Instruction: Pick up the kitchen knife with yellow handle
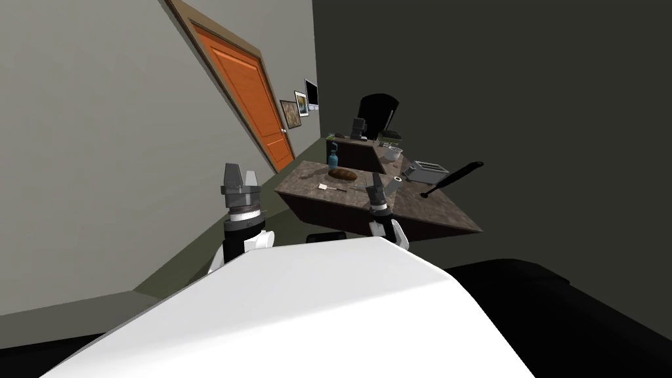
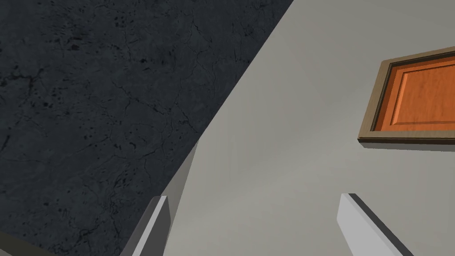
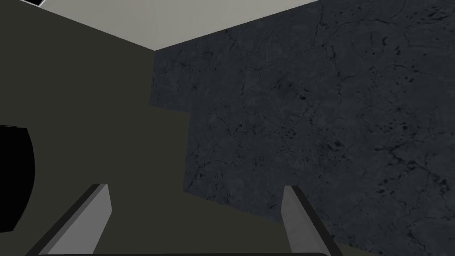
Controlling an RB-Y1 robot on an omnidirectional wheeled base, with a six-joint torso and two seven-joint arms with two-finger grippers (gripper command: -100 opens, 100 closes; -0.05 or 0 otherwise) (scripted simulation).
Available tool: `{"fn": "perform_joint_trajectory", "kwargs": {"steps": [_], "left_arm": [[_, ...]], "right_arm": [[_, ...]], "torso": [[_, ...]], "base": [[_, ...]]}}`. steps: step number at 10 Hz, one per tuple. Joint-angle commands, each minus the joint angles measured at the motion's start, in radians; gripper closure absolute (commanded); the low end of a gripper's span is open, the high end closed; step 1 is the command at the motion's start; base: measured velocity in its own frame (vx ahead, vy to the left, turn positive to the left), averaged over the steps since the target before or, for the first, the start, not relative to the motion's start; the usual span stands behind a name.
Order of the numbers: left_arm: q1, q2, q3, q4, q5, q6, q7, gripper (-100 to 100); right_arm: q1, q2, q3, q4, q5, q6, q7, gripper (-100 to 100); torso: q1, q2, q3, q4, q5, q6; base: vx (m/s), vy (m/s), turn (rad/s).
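Note:
The knife (image 1: 327, 188) lies flat on the dark stone countertop (image 1: 433, 209), near its front left part; its handle is pale yellow and its blade thin and dark. A brown bread loaf (image 1: 342, 174) sits just behind it. My right gripper (image 1: 375, 181) is raised in front of the counter's near edge, to the right of the knife and apart from it, with its fingers (image 3: 91, 218) open and nothing between them. My left gripper (image 1: 239, 176) is held up off to the left, away from the counter, with open fingers (image 2: 355, 222).
On the counter stand a blue bottle (image 1: 333, 157), a grey toaster (image 1: 425, 172), a long black utensil (image 1: 454, 178), a small grey cylinder (image 1: 396, 182) and a bowl (image 1: 392, 154). An orange door (image 1: 252, 98) is in the left wall. Floor lies between me and the counter.

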Motion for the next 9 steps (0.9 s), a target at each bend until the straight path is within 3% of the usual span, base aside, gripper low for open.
{"fn": "perform_joint_trajectory", "kwargs": {"steps": [1,4,5,6,7,8,9], "left_arm": [[0.0,0.0,0.0,0.0,0.0,0.0,0.0,0],[0.0,0.0,0.0,0.0,0.0,0.0,0.0,0],[0.0,0.0,0.0,0.0,0.0,0.0,0.0,0],[0.0,0.0,0.0,0.0,0.0,0.0,0.0,0],[0.0,0.0,0.0,0.0,0.0,0.0,0.0,0],[0.0,0.0,0.0,0.0,0.0,0.0,0.0,0],[0.0,0.0,0.0,0.0,0.0,0.0,0.0,0]], "right_arm": [[-0.004,-0.045,-0.006,0.018,0.011,-0.011,0.006,-100],[-0.018,-0.129,-0.004,0.086,0.067,-0.043,0.038,-100],[-0.018,-0.142,-0.004,0.086,0.067,-0.043,0.038,-100],[-0.025,-0.181,-0.002,0.123,0.096,-0.06,0.054,-100],[-0.025,-0.195,-0.002,0.123,0.096,-0.06,0.054,-100],[-0.033,-0.235,0.0,0.162,0.125,-0.077,0.071,-100],[-0.033,-0.25,0.0,0.162,0.125,-0.077,0.071,-100]], "torso": [[0.0,0.0,0.0,0.0,0.0,0.0],[-0.001,-0.001,0.0,0.0,0.0,0.001],[0.0,-0.001,0.0,0.0,0.0,0.0],[0.0,-0.001,-0.001,0.0,0.0,0.001],[0.0,-0.001,0.0,0.0,0.0,0.0],[0.0,0.0,0.0,0.0,0.0,0.001],[0.0,0.0,0.0,0.0,0.0,0.0]], "base": [[-0.044,0.007,0.074],[-0.045,0.009,0.144],[-0.037,0.017,0.087],[-0.051,0.025,0.165],[-0.048,0.015,0.108],[-0.053,0.02,0.211],[-0.044,0.015,0.088]]}}
